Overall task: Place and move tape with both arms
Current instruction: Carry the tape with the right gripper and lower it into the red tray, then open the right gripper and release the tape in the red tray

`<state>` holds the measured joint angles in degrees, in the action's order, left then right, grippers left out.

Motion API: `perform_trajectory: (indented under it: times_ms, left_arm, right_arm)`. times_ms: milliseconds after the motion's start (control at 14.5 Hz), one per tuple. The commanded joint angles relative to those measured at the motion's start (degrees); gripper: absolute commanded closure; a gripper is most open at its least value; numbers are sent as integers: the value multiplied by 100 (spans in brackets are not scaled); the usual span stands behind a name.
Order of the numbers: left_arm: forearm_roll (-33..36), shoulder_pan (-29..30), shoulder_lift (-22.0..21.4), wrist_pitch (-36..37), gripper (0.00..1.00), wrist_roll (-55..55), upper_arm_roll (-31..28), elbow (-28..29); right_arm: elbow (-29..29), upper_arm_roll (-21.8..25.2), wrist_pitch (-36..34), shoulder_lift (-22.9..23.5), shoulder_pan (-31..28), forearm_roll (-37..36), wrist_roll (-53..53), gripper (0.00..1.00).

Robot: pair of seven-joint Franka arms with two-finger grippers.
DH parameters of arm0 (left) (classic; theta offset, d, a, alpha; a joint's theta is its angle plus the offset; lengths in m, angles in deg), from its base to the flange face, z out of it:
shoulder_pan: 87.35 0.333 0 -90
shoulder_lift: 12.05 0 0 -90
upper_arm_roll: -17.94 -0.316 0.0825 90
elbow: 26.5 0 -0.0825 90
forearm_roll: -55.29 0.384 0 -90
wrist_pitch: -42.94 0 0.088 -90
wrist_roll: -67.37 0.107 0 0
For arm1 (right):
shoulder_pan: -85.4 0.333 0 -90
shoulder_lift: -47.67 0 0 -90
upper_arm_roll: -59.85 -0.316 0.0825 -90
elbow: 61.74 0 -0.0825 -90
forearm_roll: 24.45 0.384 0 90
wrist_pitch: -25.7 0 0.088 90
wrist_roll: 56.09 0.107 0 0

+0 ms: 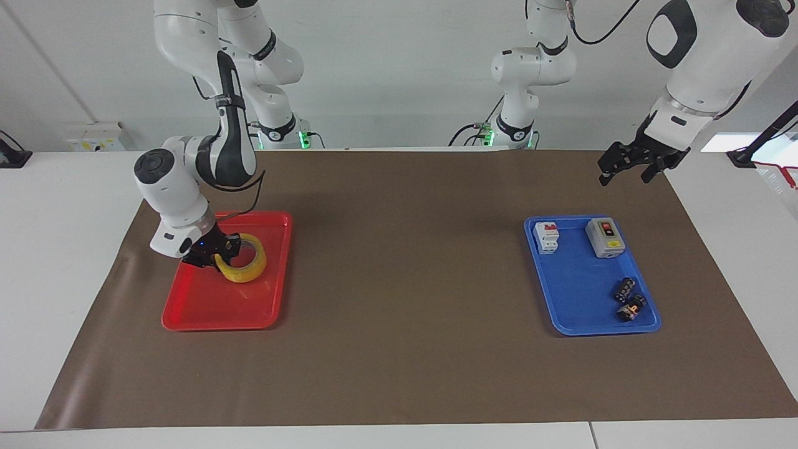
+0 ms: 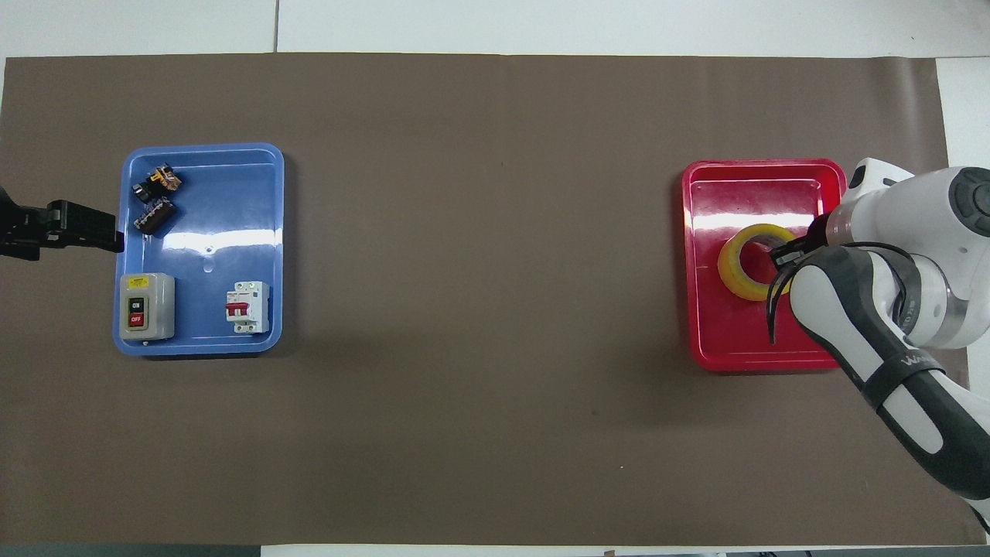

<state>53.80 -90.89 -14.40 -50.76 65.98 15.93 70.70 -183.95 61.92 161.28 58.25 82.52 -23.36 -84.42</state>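
Observation:
The tape [image 1: 248, 269], a translucent yellow ring, sits in the red tray [image 1: 212, 308] in the half nearer the robots, tilted slightly, its lower edge at the tray floor. It also shows in the overhead view [image 2: 733, 271]. My right gripper [image 1: 219, 252] is low in the tray and shut on the ring's wall, at the side toward the right arm's end of the table; in the overhead view [image 2: 783, 255] the arm hides part of the ring. My left gripper [image 1: 623, 177] is open and empty, waiting in the air near the blue tray [image 1: 580, 293].
The blue tray [image 2: 201, 232] holds a grey on/off switch box [image 1: 605, 237], a white circuit breaker [image 1: 547, 237] and two small black parts [image 1: 628, 299]. The green-lit bases [image 1: 520, 134] of my two white arms stand at the robots' end of the brown mat.

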Motion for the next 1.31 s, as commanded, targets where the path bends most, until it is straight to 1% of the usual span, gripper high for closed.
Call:
perform_trajectory:
  times_ms: [0, 275, 344, 413, 482, 688, 757, 895, 964, 1032, 1170, 1239]
  left_arm:
    - [-114, -6, -99, 53, 0, 77, -10, 71]
    - [-114, -6, -99, 36, 0, 77, -10, 71]
    - [-114, -15, -99, 36, 0, 77, -10, 71]
    - [-114, -6, -99, 36, 0, 77, -10, 71]
    - [-114, -15, -99, 36, 0, 77, -10, 80]
    - [-114, -15, -99, 18, 0, 77, -10, 89]
    - [-114, -15, -99, 18, 0, 77, -10, 89]
    - [-114, -15, -99, 18, 0, 95, -10, 89]
    - [-114, -15, -99, 18, 0, 86, -10, 89]
    - [-114, -15, -99, 27, 0, 86, -10, 89]
    - [-114, -15, -99, 36, 0, 69, -10, 80]
    - [-114, -15, -99, 18, 0, 60, -10, 80]
  right_arm:
    - [-250, -58, 214, -171, -186, 40, -252, 100]
    - [-339, -58, 241, -188, -178, 40, -200, 100]
    - [-339, -58, 267, -188, -169, 40, -182, 79]
    - [-347, -58, 311, -188, -177, 40, -182, 18]
    - [-339, -58, 285, -188, -169, 40, -182, 0]
    - [-190, -58, 162, -188, -160, 40, -182, 0]
    - [-85, -58, 22, -223, -125, 40, -173, 0]
    - [388, -84, -477, -241, -64, 40, -147, 0]
    - [608, -76, -741, -241, 15, 40, 45, 0]
    - [758, -75, -848, -250, 42, -21, 491, 0]
    - [848, -128, -963, -363, 68, -83, 1204, 0]
    - [848, -128, -989, -451, 208, -161, 1546, 0]
